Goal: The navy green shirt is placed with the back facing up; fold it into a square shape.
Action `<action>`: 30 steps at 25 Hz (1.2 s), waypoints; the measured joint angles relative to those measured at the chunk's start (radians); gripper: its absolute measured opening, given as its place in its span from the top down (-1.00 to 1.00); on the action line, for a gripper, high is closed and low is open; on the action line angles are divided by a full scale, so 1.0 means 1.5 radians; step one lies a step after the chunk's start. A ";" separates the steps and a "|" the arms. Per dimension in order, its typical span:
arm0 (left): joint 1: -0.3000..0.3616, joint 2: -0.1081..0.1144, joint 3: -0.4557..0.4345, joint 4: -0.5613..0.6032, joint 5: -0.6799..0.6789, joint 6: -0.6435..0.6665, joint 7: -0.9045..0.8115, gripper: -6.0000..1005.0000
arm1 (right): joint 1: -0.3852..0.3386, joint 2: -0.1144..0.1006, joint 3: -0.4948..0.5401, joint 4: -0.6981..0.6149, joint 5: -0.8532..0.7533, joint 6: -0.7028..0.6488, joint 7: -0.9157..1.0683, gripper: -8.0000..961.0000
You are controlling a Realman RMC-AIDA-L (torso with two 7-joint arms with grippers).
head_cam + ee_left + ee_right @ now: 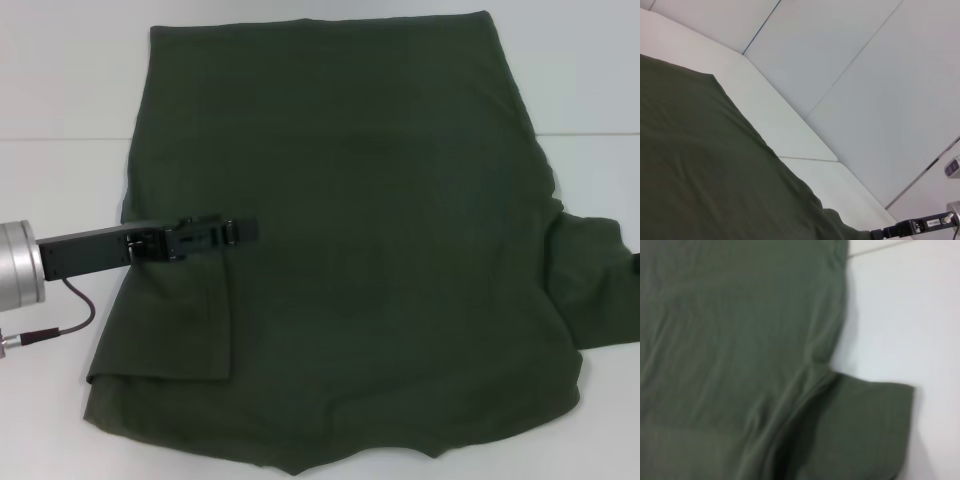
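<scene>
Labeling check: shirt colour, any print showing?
Plain dark olive green shirt, no print visible; head view shows it best.

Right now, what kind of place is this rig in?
Probably a lab or test bench for cloth folding: a bare white table, a single navy green shirt spread flat, the left gripper over it, and plain white wall panels behind.

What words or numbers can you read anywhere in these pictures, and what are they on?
None can be read.
The navy green shirt lies with a plain side up: no lettering shows.
A small white label on the right gripper, seen far off in the left wrist view, is too small to read.
The left gripper over the shirt shows no readable marking.
</scene>
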 joint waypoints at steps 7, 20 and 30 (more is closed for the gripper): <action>0.007 0.001 -0.001 0.000 -0.001 0.001 0.000 -0.76 | -0.022 -0.011 0.007 -0.026 -0.022 0.008 0.003 0.98; 0.010 0.001 -0.002 0.004 -0.033 0.020 -0.005 -0.76 | -0.003 -0.027 0.012 -0.038 -0.052 0.032 0.051 0.98; 0.007 0.003 -0.017 0.007 -0.058 0.028 -0.019 -0.76 | 0.045 -0.036 0.018 -0.039 -0.051 0.015 0.066 0.98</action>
